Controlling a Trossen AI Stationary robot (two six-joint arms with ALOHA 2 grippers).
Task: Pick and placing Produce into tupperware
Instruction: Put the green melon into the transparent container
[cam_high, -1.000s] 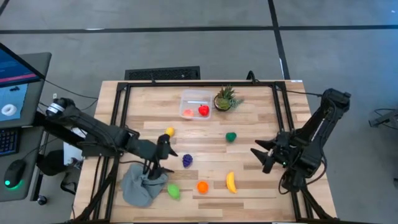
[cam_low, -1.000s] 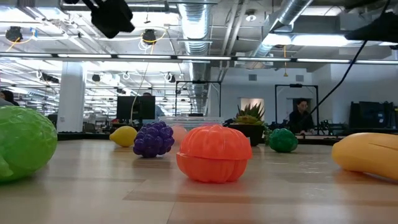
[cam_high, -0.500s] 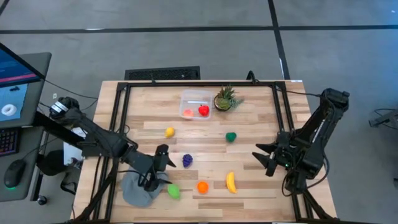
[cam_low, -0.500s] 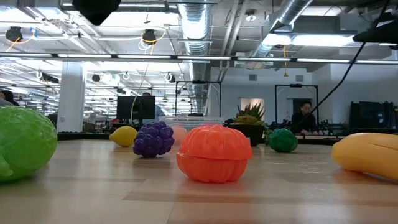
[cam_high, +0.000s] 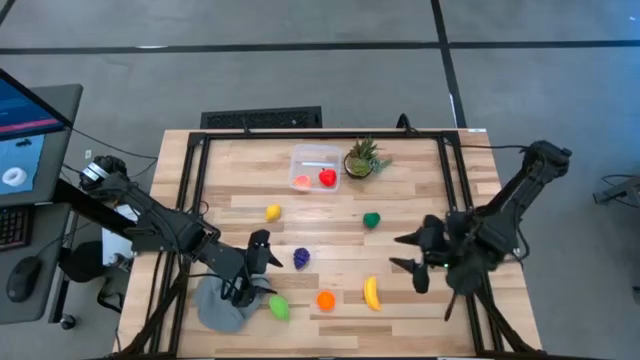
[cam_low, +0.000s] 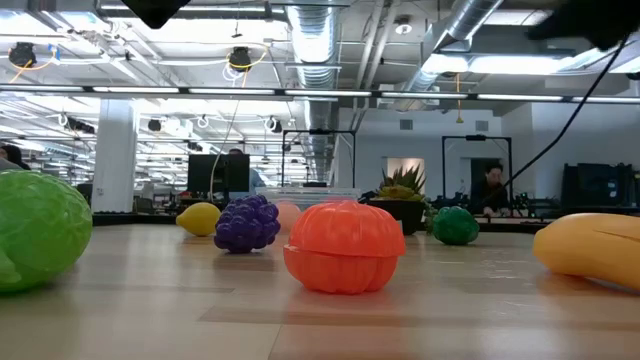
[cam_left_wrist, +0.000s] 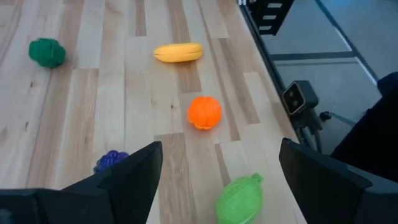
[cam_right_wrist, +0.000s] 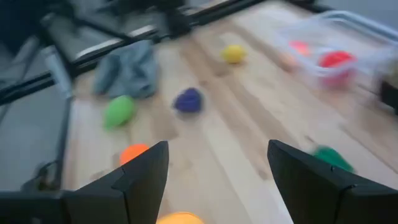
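Jaws apart and empty, the left gripper (cam_high: 243, 290) hovers at the high view's lower left, apparently lining up on the green fruit (cam_high: 279, 307), while the right gripper (cam_high: 404, 252), jaws likewise apart, hangs at right, off to the side of the banana (cam_high: 371, 292), far from the tupperware (cam_high: 314, 167).

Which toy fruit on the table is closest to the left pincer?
The light green fruit, right beside the left pincer and the grey cloth; the orange, grapes, lemon and banana lie farther off.
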